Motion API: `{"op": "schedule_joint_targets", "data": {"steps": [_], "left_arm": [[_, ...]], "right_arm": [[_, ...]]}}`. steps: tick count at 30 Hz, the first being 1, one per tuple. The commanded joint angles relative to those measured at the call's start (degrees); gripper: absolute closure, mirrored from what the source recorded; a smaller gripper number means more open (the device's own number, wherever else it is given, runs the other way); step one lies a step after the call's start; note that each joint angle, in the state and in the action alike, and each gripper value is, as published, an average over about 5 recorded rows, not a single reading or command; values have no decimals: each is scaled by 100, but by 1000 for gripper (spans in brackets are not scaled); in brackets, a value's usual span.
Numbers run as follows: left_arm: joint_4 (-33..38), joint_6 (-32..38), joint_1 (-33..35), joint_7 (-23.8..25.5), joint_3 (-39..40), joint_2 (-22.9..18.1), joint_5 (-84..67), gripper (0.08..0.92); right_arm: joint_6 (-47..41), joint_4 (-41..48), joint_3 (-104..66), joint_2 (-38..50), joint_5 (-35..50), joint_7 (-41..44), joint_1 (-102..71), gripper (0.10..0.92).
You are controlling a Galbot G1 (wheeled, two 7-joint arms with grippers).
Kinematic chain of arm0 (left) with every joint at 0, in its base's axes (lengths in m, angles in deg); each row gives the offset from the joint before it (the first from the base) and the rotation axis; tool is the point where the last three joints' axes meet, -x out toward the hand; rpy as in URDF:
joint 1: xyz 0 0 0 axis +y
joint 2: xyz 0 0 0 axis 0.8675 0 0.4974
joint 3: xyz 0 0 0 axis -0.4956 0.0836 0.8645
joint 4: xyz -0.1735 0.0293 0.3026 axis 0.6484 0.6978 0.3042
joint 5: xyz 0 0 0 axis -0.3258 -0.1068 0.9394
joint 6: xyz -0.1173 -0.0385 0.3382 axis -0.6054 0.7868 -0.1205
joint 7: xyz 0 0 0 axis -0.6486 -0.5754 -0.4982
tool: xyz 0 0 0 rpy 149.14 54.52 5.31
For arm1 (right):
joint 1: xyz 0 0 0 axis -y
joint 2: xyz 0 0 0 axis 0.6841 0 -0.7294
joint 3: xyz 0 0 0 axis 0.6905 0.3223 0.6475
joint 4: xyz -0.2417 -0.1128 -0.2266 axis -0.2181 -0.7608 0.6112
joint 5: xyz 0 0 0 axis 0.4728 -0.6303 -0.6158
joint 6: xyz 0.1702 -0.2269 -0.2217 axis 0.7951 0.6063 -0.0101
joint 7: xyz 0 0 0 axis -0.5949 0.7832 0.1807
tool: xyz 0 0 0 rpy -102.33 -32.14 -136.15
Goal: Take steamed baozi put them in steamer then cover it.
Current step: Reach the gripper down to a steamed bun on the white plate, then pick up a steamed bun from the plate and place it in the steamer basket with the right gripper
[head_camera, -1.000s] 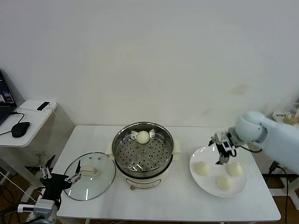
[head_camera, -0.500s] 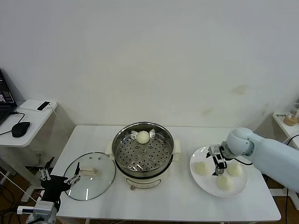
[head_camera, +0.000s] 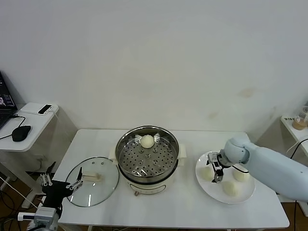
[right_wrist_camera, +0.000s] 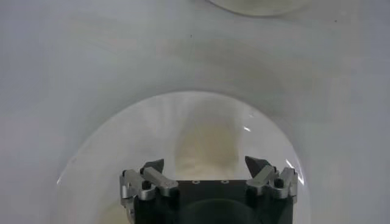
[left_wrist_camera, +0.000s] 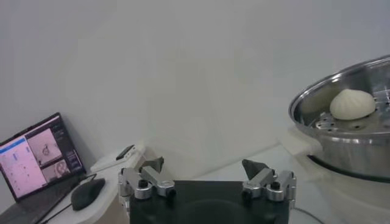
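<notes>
The left gripper (head_camera: pixel 60 183) is held up high off the table's (head_camera: pixel 183 204) left edge, jaws spread wide and empty. Just to its right the glass lid (head_camera: pixel 92 181) lies flat on the table. Further right stands the steamer (head_camera: pixel 147 158), one bun (head_camera: pixel 147 141) on its perforated tray. The right gripper (head_camera: pixel 216 169) hovers over the white plate (head_camera: pixel 240 197), fully open and holding nothing, with a bun (right_wrist_camera: pixel 205 143) directly beneath it and two more buns (head_camera: pixel 231 188) just to its right.

White plate (head_camera: pixel 245 195) on table (head_camera: pixel 183 207) — laptop (left_wrist_camera: pixel 36 155), mouse (head_camera: pixel 20 133) on side desk (head_camera: pixel 29 126).
</notes>
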Motion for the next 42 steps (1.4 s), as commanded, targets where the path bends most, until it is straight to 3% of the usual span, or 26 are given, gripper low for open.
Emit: {"op": "schedule_joint_targets", "data": {"steps": [1,7,13,25,34,42], "left_arm": [[-21,-7,-17,3,9,-7,0,177],[-32,-4,-24,2,24,-27,5,177],[-13,-5,-18,1,28,-27,12,177],[67,-10,-18,-2,77,-39,19,177],[183,-10,39,1,78,-24,17,177],[275,-15,50,1,139,-66,52,177]], "right_arm": [[-10,313,-106,-263,-117,-63,-122,203],[-69,372,-104,-288,-186,-57,-104,214],[-99,310,-90,-228,-151,39,-81,306],[-114,-81,187,231,227,388,600,404],[-254,-516,530,477,987,434,2177,413],[-710,-895,1363,-198,1854,250,3770,406]]}}
